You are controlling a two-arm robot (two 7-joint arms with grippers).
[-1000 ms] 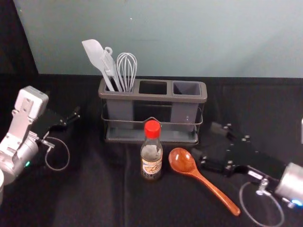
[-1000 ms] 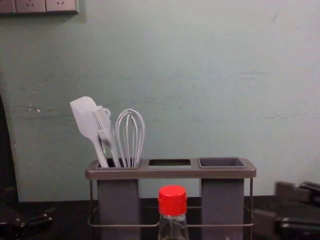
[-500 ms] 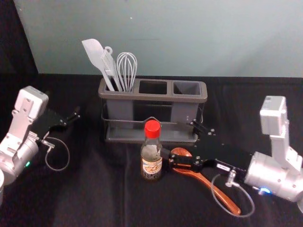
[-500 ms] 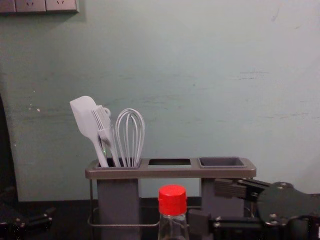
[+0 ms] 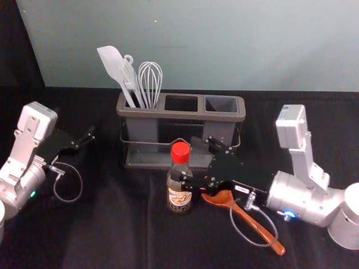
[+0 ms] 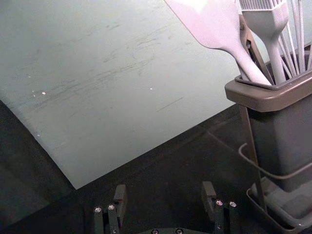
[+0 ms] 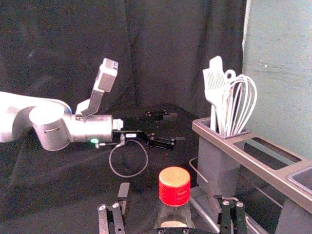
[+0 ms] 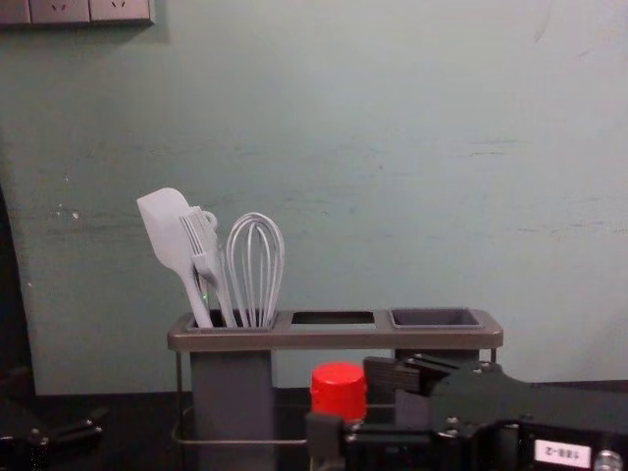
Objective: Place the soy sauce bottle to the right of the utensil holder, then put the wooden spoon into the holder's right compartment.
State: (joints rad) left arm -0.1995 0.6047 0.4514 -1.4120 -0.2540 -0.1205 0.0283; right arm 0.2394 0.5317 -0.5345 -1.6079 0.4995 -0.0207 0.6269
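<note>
The red-capped soy sauce bottle [image 5: 180,193] stands upright in front of the utensil holder [image 5: 168,113]. My right gripper [image 5: 190,162] reaches in from the right, open, one finger crossing the bottle's front and the other behind it to the right. In the right wrist view the bottle's cap [image 7: 174,186] shows between the spread fingers of the right gripper [image 7: 169,194]. The wooden spoon [image 5: 249,219] lies right of the bottle, partly under the right gripper and its cable. Idle at the left is my left gripper [image 5: 81,137]; its wrist view shows the left gripper [image 6: 165,190] open.
A spatula [image 5: 115,67], a brush and a whisk [image 5: 150,81] stand in the holder's left compartment. Its right compartment [image 5: 221,104] is empty. Behind the holder rises a pale wall [image 8: 392,147], and black cloth [image 5: 112,224] covers the table.
The right gripper has moved in from the right, over the spoon, until its open fingers straddle the bottle. The bottle, the spoon and the left arm have stayed where they were.
</note>
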